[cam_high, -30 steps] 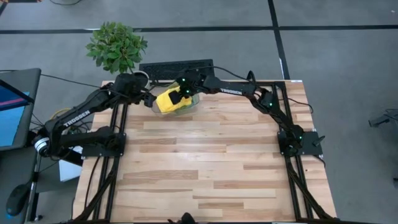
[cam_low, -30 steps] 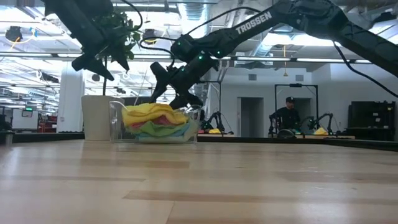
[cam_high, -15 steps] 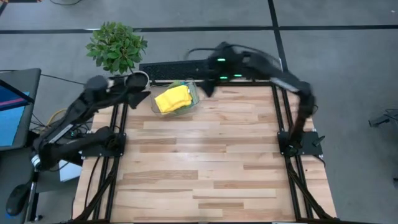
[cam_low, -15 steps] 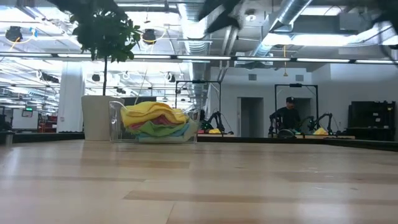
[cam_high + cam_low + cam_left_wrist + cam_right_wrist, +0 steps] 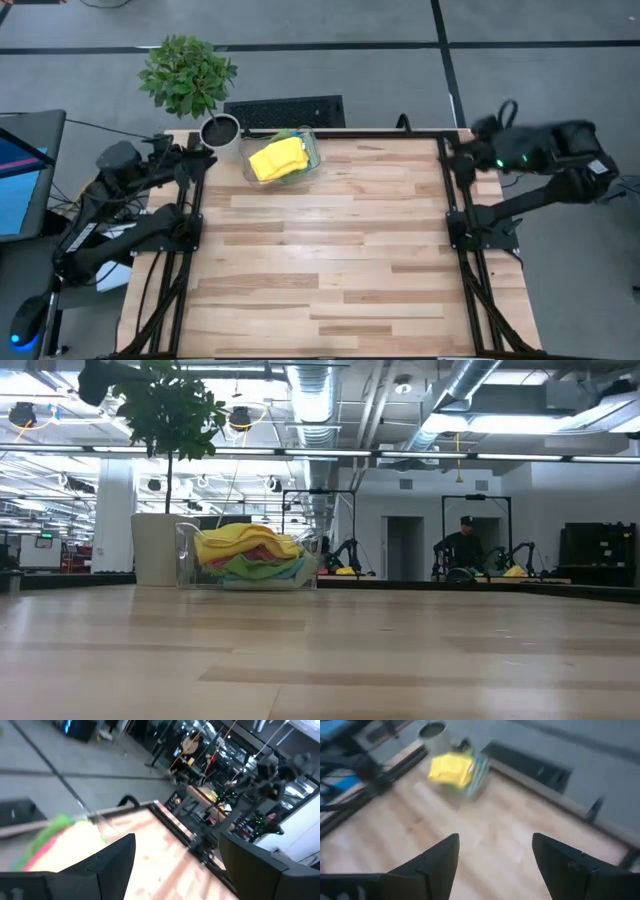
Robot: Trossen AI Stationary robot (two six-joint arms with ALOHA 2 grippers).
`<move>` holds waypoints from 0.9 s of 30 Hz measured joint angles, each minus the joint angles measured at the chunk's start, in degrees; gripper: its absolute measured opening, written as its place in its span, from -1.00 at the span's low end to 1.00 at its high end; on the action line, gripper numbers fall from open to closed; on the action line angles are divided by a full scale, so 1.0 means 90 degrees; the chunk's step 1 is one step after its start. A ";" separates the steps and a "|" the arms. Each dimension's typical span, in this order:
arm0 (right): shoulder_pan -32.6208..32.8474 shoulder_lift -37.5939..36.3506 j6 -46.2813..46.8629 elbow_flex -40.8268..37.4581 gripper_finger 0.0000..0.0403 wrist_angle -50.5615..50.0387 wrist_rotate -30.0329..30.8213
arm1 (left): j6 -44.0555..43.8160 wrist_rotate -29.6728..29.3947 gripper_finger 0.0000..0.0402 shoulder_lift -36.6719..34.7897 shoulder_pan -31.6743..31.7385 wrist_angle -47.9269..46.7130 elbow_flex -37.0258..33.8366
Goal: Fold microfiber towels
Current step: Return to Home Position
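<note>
At ten o'clock, over the table's back left corner, my left gripper (image 5: 203, 157) had drawn back from the clear bin (image 5: 313, 152), its fingers (image 5: 116, 865) spread wide and holding nothing. Toward eleven o'clock on the table (image 5: 330, 270), the folded microfiber towels (image 5: 277, 160) sat stacked inside that bin, yellow on top, green beneath. Over at two o'clock, my right gripper (image 5: 458, 166) had swung out over the table's back right corner, likewise parted and empty. A second earlier both had hovered at the bin; with both arms retracted, I judged the folding finished and only homing left.
</note>
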 joint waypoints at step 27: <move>0.2472 -0.4447 -0.3787 -0.7540 0.37 0.8954 0.2908 | 0.0673 0.1098 0.38 0.0310 -0.0797 0.4434 -0.2314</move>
